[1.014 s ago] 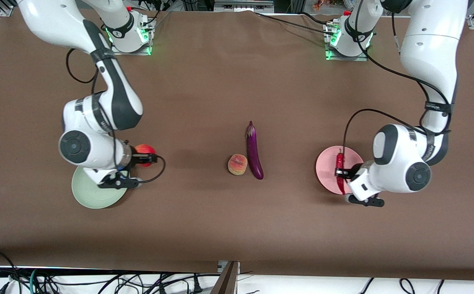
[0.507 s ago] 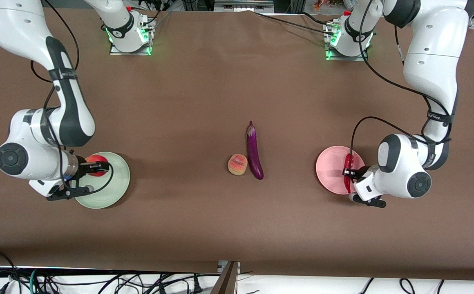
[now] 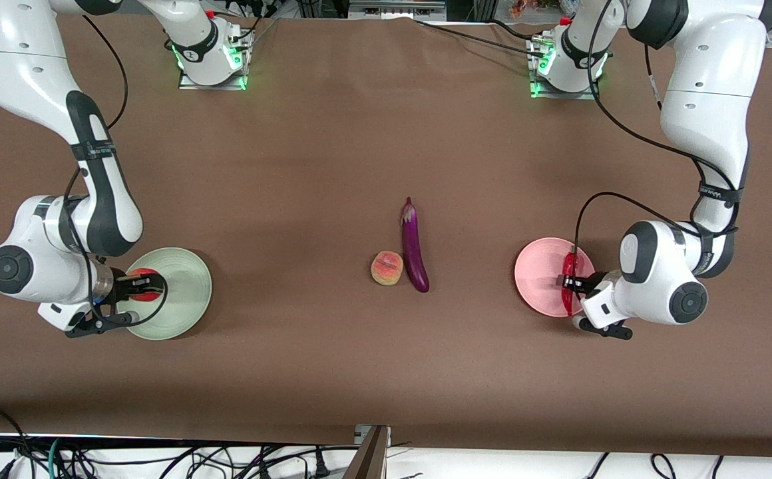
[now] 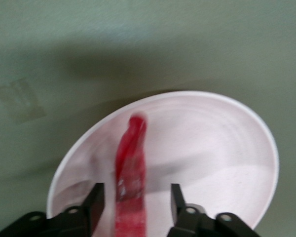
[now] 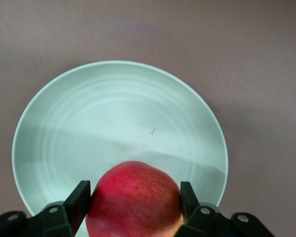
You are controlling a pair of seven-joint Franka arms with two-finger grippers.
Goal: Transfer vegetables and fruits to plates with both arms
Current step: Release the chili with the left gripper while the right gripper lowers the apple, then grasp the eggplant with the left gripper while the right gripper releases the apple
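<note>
Left gripper: my left gripper (image 3: 573,285) hangs over the edge of the round pale pink matte plate (image 3: 539,279) toward the left arm's end of the desk; in the left wrist view (image 4: 134,202) its fingers (image 4: 95,203) stand apart, with a gap on either side of the pepper.
Chili pepper: the thin bright red chili pepper (image 3: 568,283) lies between my left fingers, on the pink plate (image 4: 212,153) close to its rim; seen from the wrist (image 4: 130,168) it runs lengthwise out from between the fingers, and neither finger touches it.
Right gripper: my right gripper (image 3: 141,287) is over the round pale mint green matte plate (image 3: 183,303) near the right arm's end of the desk; my fingers (image 5: 78,203) are clamped on the fruit from both sides (image 5: 134,207).
Apple: the round red apple-like fruit (image 3: 145,285) sits in my right grip over the green plate (image 5: 113,118); from the wrist (image 5: 135,200) I cannot tell whether it touches the plate.
Peach: the yellowish-pink creased peach (image 3: 387,268) rests on the brown desk (image 3: 333,146) about midway between the two plates.
Eggplant: the long glossy purple eggplant (image 3: 414,249) lies just beside the peach, on the side toward the left arm's end, its dark stem cap pointing away from the front camera.
</note>
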